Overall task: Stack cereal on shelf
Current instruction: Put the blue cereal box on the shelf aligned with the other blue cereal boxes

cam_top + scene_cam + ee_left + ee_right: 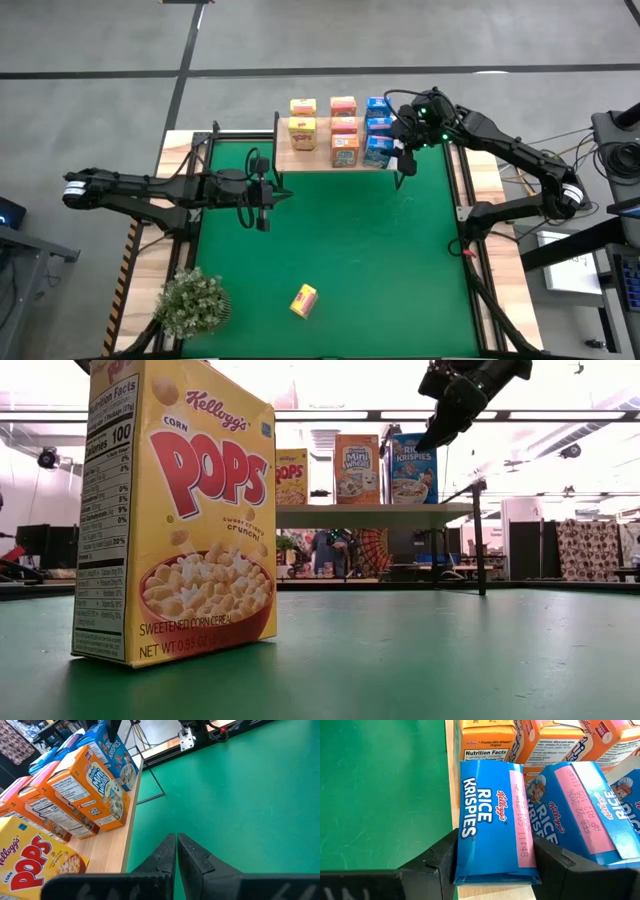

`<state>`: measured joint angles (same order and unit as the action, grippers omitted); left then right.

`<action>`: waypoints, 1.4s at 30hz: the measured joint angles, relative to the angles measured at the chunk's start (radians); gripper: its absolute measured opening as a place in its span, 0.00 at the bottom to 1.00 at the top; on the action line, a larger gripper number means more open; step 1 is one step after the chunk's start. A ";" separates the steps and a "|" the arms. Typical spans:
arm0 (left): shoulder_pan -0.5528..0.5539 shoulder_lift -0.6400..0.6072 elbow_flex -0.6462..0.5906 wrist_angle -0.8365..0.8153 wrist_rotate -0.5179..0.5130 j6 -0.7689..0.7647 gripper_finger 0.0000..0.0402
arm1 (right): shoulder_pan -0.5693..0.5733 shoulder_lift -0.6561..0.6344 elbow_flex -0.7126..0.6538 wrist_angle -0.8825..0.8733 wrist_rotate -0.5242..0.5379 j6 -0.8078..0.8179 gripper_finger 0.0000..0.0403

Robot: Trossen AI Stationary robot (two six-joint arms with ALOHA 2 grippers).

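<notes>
The main risk sat at the shelf (320,160), at twelve o'clock on the tabletop (380,260). The right pincer (495,865) stood spread around the front blue Rice Krispies box (492,820), one finger on either side, and that box lay at the very front edge of the plank. The fingers pressed the cardboard. If they still did, or if one caught a side panel as the arm drew back, the box might tip forward off the edge or knock the second blue box (585,810) just beside it. The orange boxes (490,740) stood close on the left, so a shove could pass down the rows.

One yellow Corn Pops box (304,299) was not yet shelved; it stood on the green mat near six o'clock, well apart from the shelf, with the potted plant (192,302) near seven o'clock.

The left pincer (176,851) hung clenched and empty at about nine o'clock, above the mat just off the shelf's left end.
</notes>
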<state>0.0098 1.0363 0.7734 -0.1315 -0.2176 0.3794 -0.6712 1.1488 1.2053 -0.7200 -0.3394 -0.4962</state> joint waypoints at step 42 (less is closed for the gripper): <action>0.000 0.000 0.000 0.012 0.000 0.000 0.00 | 0.215 -0.008 0.231 -0.069 -0.002 0.288 0.52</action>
<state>0.0101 1.0363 0.7734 -0.1192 -0.2176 0.3794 -0.4560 1.1404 1.4366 -0.7891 -0.3418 -0.2080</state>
